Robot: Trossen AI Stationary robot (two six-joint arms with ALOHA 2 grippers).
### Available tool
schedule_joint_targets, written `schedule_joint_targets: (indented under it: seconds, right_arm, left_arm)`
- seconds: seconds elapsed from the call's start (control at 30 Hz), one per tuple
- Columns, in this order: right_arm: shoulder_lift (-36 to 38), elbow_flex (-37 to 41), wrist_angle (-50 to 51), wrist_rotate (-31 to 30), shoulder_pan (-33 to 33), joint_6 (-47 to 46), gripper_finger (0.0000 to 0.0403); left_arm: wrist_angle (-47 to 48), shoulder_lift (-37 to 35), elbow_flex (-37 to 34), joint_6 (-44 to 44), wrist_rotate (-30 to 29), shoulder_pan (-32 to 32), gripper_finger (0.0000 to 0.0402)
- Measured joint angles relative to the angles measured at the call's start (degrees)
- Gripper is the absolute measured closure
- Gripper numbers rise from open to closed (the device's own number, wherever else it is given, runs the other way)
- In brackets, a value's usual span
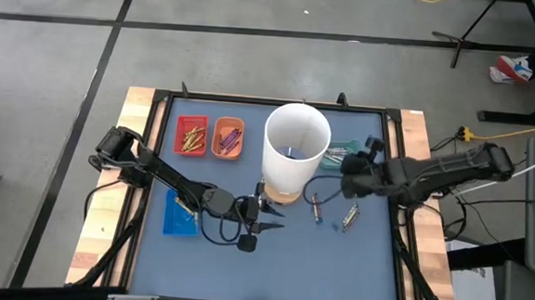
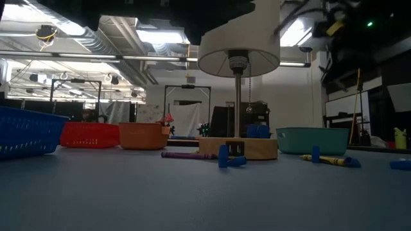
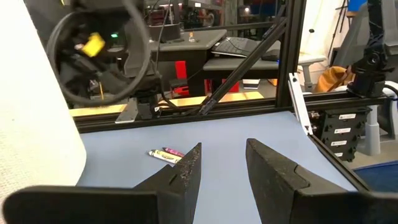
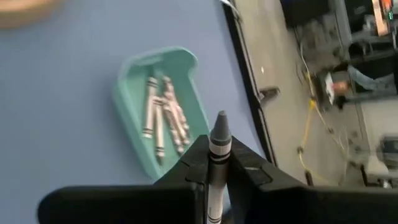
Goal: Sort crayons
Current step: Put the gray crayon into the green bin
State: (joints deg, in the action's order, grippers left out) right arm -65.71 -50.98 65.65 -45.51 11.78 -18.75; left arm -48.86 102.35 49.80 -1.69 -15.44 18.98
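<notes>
From above: right gripper (image 1: 351,178) beside teal tray (image 1: 342,151), at table's far right; left gripper (image 1: 268,215) near white cylinder (image 1: 294,150), loose crayons (image 1: 333,213) on mat between arms. Red tray (image 1: 191,136), orange tray (image 1: 227,137), blue tray (image 1: 180,212) on left.

Low view: purple crayon (image 2: 183,154) lies before lamp base (image 2: 237,147).

Left wrist: fingers (image 3: 186,171) parted, empty; yellow crayon (image 3: 165,154) ahead.

Right wrist: jaws pinched on grey crayon (image 4: 217,168), upright, tip toward teal tray holding grey crayons (image 4: 163,116).

Step judged: delivering grey crayon. Next: carry over tray, release.
</notes>
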Motion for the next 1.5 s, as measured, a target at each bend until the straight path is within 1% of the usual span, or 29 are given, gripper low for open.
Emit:
schedule_joint_targets:
  seconds: [0.13,0.43,0.53,0.6,0.87,1.13,1.4,1.5]
  right_arm:
    - [0.0,0.0,-0.3,0.8,-6.1,5.1,0.0370]
    - [0.0,0.0,-7.8,14.5,-15.4,19.4,0.0370]
    - [0.0,0.1,-10.3,16.8,-17.8,23.4,0.0370]
    - [0.0,0.1,-11.5,17.2,-19.4,25.1,0.0370]
    - [0.0,0.1,-13.2,18.1,-23.6,25.2,0.0370]
    - [0.0,0.1,-13.3,17.7,-23.9,27.9,0.0370]
    - [0.0,0.1,-13.3,17.3,-23.9,28.1,0.0369]
    - [0.0,0.1,-13.3,15.8,-23.9,28.1,0.0357]
  left_arm:
    - [0.0,0.0,0.0,0.0,0.0,0.0,0.0290]
    - [0.0,0.0,0.0,0.0,0.0,0.0,0.0290]
    - [0.0,0.0,0.0,0.0,0.0,0.0,0.0290]
    - [0.0,0.0,0.0,0.0,0.0,0.0,0.0290]
    - [0.0,0.0,0.0,0.0,0.0,0.0,0.0290]
    - [0.0,0.0,0.0,0.0,0.0,0.0,0.0290]
    - [0.0,0.0,0.0,0.0,0.0,0.0,0.0290]
    - [0.0,0.0,0.0,0.0,0.0,0.0,0.0290]
